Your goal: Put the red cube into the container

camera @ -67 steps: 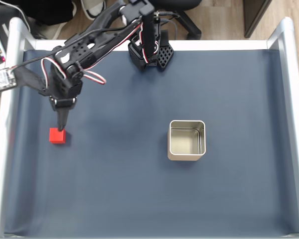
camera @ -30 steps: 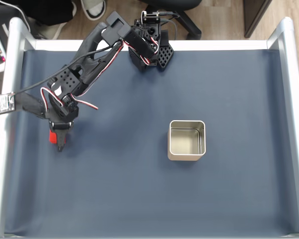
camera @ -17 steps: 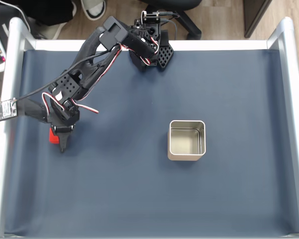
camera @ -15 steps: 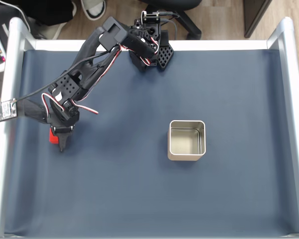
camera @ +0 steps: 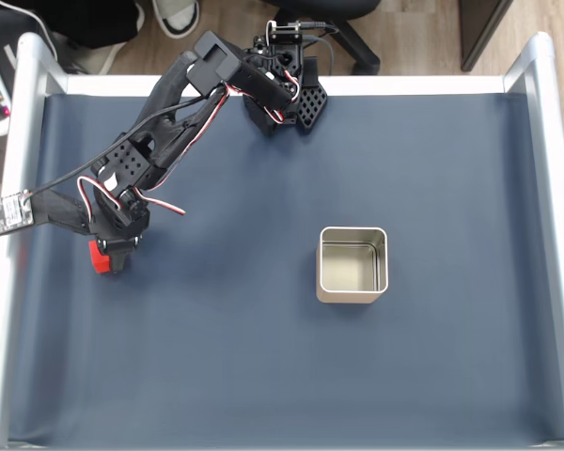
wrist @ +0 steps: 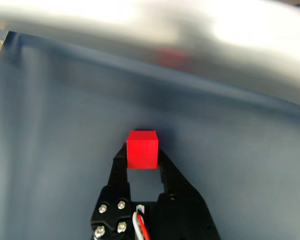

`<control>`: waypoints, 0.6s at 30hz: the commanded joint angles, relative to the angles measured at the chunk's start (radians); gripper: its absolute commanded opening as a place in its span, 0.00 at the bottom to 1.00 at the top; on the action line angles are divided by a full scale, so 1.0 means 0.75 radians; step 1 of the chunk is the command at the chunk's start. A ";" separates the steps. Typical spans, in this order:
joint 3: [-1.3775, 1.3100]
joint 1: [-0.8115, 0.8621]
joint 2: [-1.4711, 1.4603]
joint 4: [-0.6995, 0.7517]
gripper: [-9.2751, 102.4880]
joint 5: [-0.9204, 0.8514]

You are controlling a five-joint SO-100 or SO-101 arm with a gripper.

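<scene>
I read the black two-finger end effector [wrist: 142, 159] as closed on the small, matte, bright red cube [wrist: 142, 148]: in the wrist view the two fingers sit flush against the cube's left and right faces, with the cube held at the fingertips so that only a small part of it projects beyond them. This hold covers most of the cube's sides, which should help at the lift.

In the fixed view the red cube [camera: 99, 256] sits near the left edge of the worktop [camera: 263, 376], a surface covered in dark blue-grey matting, and the end effector [camera: 110, 256] covers most of it from above. I cannot tell whether the cube rests on the mat or hangs just clear of it.

The square silvery metal tin [camera: 352, 265] stands upright and open near the middle of the worktop, well apart from the cube and to its right in the fixed view. Its pale inside is empty.

I judge the grasp step complete and the carry not yet begun. The next move calls for a lift high enough to pass over the tin's thin wall.
</scene>
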 commanded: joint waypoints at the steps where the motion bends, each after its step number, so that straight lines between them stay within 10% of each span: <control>1: -0.055 0.004 0.049 -0.010 0.08 -0.022; 18: -0.020 -0.299 0.667 0.446 0.08 -0.335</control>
